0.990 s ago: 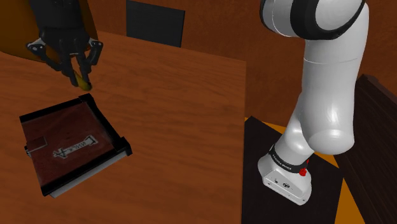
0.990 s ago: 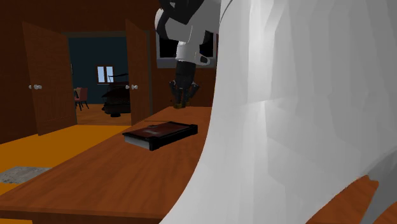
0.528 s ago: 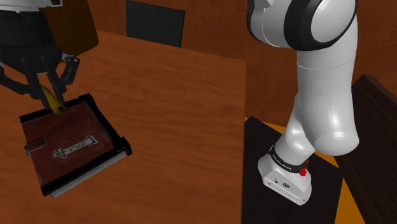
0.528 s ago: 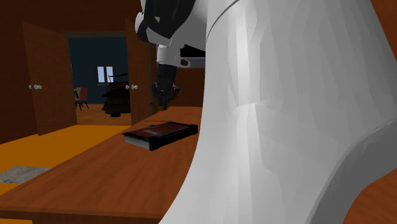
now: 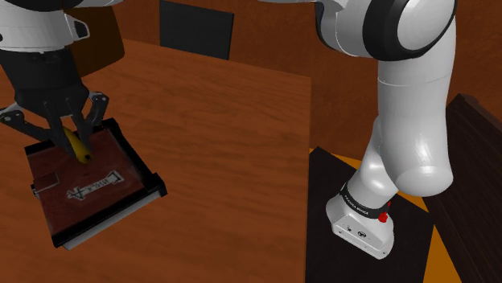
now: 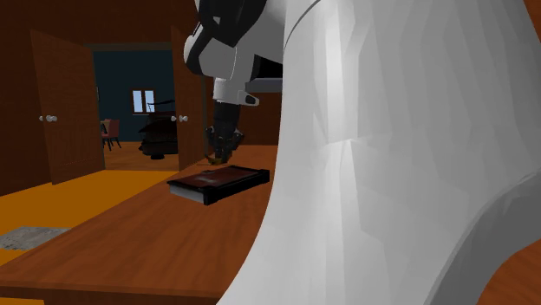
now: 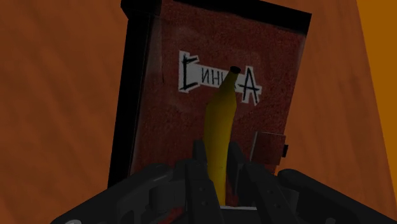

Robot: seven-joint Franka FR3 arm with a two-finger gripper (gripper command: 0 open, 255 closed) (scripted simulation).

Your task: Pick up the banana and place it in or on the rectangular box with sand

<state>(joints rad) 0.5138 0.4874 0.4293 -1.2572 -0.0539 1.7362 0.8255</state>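
Note:
A yellow banana (image 7: 221, 133) stands clasped between my two black fingers, its dark tip pointing away from the hand. My gripper (image 5: 71, 141) is shut on the banana (image 5: 80, 149) and hangs over the far end of the box (image 5: 129, 165), a flat black-framed rectangular tray with a reddish-brown sandy top and a white label (image 7: 216, 80). In the second exterior view the gripper (image 6: 218, 154) hovers just above the box (image 6: 218, 182). In the wrist view the box (image 7: 162, 105) lies straight below the banana.
The box rests on a brown wooden table (image 5: 233, 145). A dark panel (image 5: 195, 28) stands at the table's far edge. My stand (image 5: 362, 225) sits on a dark box at the shoulder view's lower right. Open doors (image 6: 61, 104) show beyond the table.
My gripper has carried the banana from beyond the box's far edge toward the shoulder view's lower left, and now holds it over the box's sandy top, somewhat lower.

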